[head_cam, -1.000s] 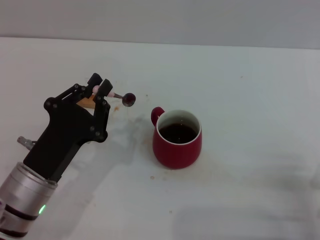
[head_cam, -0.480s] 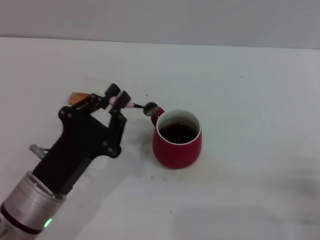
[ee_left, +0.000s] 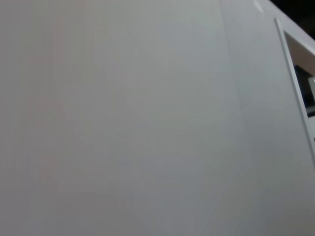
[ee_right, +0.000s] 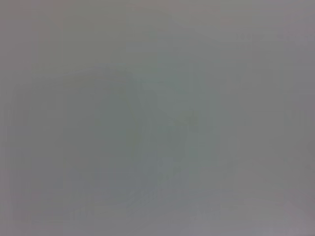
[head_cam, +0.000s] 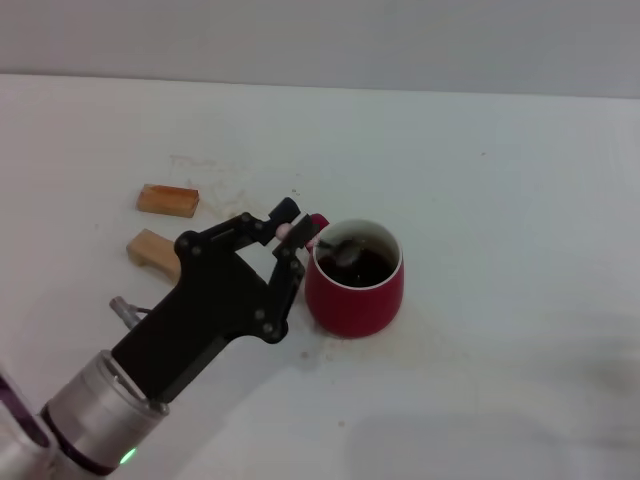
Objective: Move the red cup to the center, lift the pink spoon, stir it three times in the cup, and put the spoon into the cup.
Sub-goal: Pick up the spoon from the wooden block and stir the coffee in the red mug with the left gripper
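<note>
In the head view, the red cup (head_cam: 354,279) is seen standing near the middle of the frame on the white table (head_cam: 500,200), dark liquid showing inside its white interior, its small handle turned toward the upper left and partly hidden behind the fingertips. The left gripper (head_cam: 293,230) is seen reaching in from the lower left, its fingers pressed together on the pale handle of the pink spoon (head_cam: 335,246), whose grey bowl is held over the cup's mouth, at or just above the liquid; whether it is dipped cannot be told. The cup's placement is judged done and the spoon lifted, so the stirring step is judged to be at hand; a lowering of the bowl into the liquid and circular passes kept inside the rim are called for next, with care that the wall is not knocked, and only then a release of the spoon into the cup. Two tan wooden blocks (head_cam: 167,199) are seen at the left of the frame, well apart from the cup, one partly covered by the arm. The right gripper is not seen in this view. In the left wrist view only a plain pale surface is shown, with a lighter framed edge at the far right; neither cup, spoon nor fingers appear. In the right wrist view nothing but a flat grey field is shown, so the whole reading of the step rests on the head view
</note>
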Robot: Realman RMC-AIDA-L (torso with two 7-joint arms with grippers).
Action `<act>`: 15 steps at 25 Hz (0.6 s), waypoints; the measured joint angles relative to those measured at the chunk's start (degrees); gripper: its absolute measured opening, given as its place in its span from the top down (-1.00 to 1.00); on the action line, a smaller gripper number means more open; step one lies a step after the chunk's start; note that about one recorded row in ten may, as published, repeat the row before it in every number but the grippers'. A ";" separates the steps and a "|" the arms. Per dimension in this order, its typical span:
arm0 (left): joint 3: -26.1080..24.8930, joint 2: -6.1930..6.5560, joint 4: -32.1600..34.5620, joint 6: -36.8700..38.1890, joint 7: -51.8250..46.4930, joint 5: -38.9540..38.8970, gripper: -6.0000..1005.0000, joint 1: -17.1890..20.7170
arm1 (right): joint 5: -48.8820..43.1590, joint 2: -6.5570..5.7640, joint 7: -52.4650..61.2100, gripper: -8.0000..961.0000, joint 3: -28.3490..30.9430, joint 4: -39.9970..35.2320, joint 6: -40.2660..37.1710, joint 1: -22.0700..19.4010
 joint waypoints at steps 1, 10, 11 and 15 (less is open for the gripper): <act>0.04 -0.02 0.02 -0.63 0.00 0.00 0.70 -0.11 | 0.00 0.01 0.00 0.98 -0.02 0.00 -0.03 0.00; -0.32 -0.41 0.31 -8.62 0.91 -0.07 0.70 -1.94 | 0.00 0.05 0.00 0.98 -0.30 0.01 -0.04 0.18; -0.33 -0.43 0.36 -9.65 1.05 -0.11 0.70 -2.38 | 0.00 0.05 0.00 0.98 -0.32 0.01 -0.04 0.22; -0.18 -0.48 0.35 -12.12 1.38 -0.18 0.70 -4.18 | -0.04 0.05 0.00 0.98 -0.40 0.07 -0.04 0.29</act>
